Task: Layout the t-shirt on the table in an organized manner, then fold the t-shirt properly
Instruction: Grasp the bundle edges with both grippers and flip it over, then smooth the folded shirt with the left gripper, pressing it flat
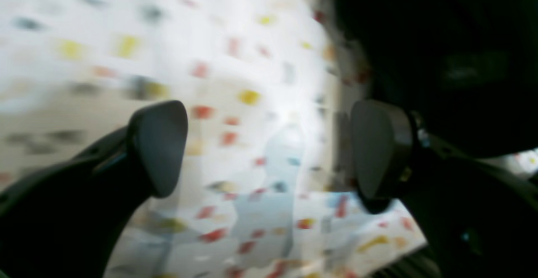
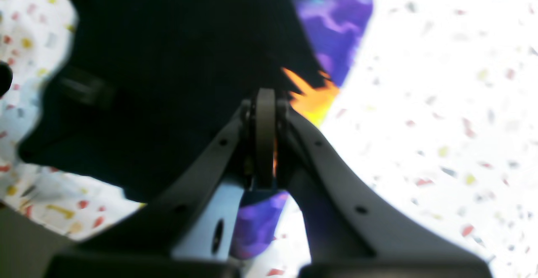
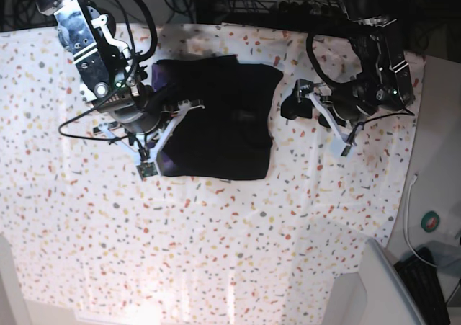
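The black t-shirt [image 3: 216,119] lies folded into a rough rectangle on the far middle of the speckled table [image 3: 216,246]. My right gripper [image 2: 265,139] is shut on the shirt's left edge, with a fold of the orange and purple print [image 2: 332,30] pinched between its pads; in the base view that gripper [image 3: 164,116] is at the shirt's left side. My left gripper [image 1: 269,152] stands open with only table between its fingers, and the black t-shirt [image 1: 441,59] sits just beyond one fingertip. In the base view it [image 3: 292,100] hovers just off the shirt's right edge.
The table's right edge runs close behind the left arm [image 3: 374,87]. Off the table at the right are a white cable [image 3: 409,210], a round teal object [image 3: 432,221] and a keyboard [image 3: 425,278]. Dark equipment and cables line the back edge [image 3: 288,1].
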Tool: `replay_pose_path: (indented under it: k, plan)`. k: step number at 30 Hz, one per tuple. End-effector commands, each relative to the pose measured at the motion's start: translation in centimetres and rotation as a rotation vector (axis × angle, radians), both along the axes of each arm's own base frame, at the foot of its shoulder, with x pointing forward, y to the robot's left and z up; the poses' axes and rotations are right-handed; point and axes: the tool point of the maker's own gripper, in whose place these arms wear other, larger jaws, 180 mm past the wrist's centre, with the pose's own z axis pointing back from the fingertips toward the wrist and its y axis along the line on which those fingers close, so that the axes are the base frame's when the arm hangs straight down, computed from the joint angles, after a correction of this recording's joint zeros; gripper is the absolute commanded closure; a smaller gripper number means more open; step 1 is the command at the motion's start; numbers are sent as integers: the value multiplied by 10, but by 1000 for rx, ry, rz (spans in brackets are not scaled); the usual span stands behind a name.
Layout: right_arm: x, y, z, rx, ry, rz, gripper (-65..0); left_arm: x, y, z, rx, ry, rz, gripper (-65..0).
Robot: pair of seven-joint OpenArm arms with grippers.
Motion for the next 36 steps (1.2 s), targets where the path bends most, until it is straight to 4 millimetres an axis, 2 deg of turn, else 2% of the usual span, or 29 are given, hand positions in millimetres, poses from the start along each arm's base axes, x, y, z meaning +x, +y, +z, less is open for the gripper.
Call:
replay_pose_path:
  k: [1,6,10,23,25,27,28,30,31,34,36]
  plan:
    - [13,-3,13,10,-63,-9,0,18,-4,15,-13,-59,-7,-586]
    - [17,-20,13,0,-66,-58,0,21,-50,16,-36,-52,-143,-586]
    - [17,-23,12,-3,-63,-65,0,9,-77,4,-60,-10,-226,-583]
    - [15,-23,11,-4,-62,-64,0,-11,-128,-31,-163,67,-314,-578]
    - [15,-24,10,-6,-60,-65,0,-17,-134,-38,-169,95,-335,-558]
    - [15,-32,10,-27,-63,-64,0,-13,-136,-39,-162,100,-352,-443]
    - [15,-36,9,-36,-65,-62,0,-11,-135,-39,-158,101,-356,-346]
    - [15,-42,9,-53,-66,-61,0,-4,-133,-38,-151,98,-354,-109]
    - [16,-51,9,-63,-67,-79,0,2,-132,-36,-146,89,-357,0]
    - [18,-85,9,-80,-66,-179,0,21,-125,-29,-112,62,-377,0]
    - [21,-106,13,-90,-75,-238,0,33,-127,-22,-28,31,-480,0]
